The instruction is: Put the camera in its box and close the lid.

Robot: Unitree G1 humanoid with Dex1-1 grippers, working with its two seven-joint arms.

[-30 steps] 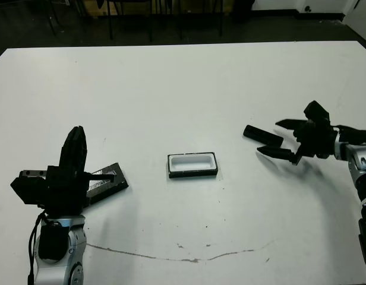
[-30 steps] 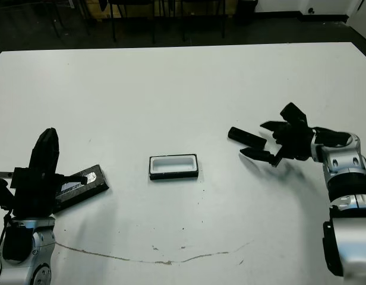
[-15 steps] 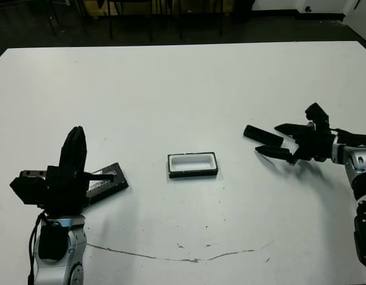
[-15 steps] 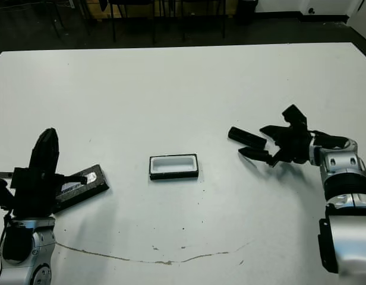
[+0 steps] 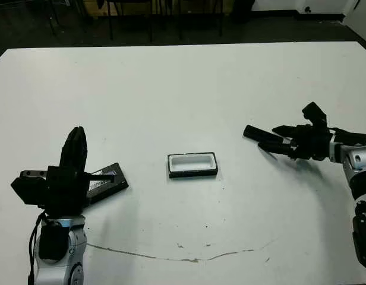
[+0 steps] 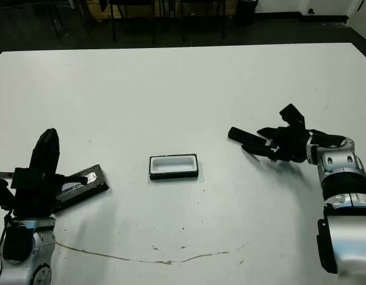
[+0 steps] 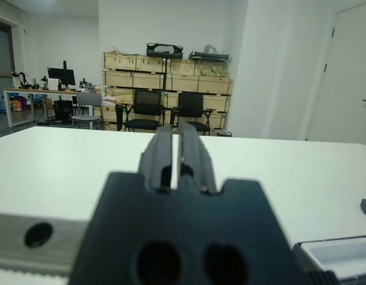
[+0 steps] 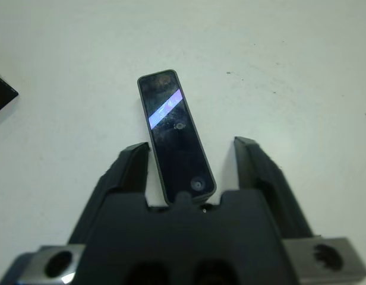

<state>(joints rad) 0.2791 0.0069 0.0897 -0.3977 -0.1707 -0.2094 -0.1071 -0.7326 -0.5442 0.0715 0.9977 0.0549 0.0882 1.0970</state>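
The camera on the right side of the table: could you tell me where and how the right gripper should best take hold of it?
Grip the camera across its narrow width, on the two long edges near the end closest to the right gripper. It lies flat on the table, long and slim, already between the open fingers, so probably come in along its length and close.

The two head views looked down from above on the white table (image 5: pixel 183 77), near-identical and just offset sideways, both taking in the box (image 5: pixel 192 165) at center. The left wrist cam sat low and faced level out past its closed fingers (image 7: pixel 171 151) toward chairs and shelves. The right wrist cam looked straight down, close up, with the camera (image 8: pixel 174 133) lying between its spread jaws.
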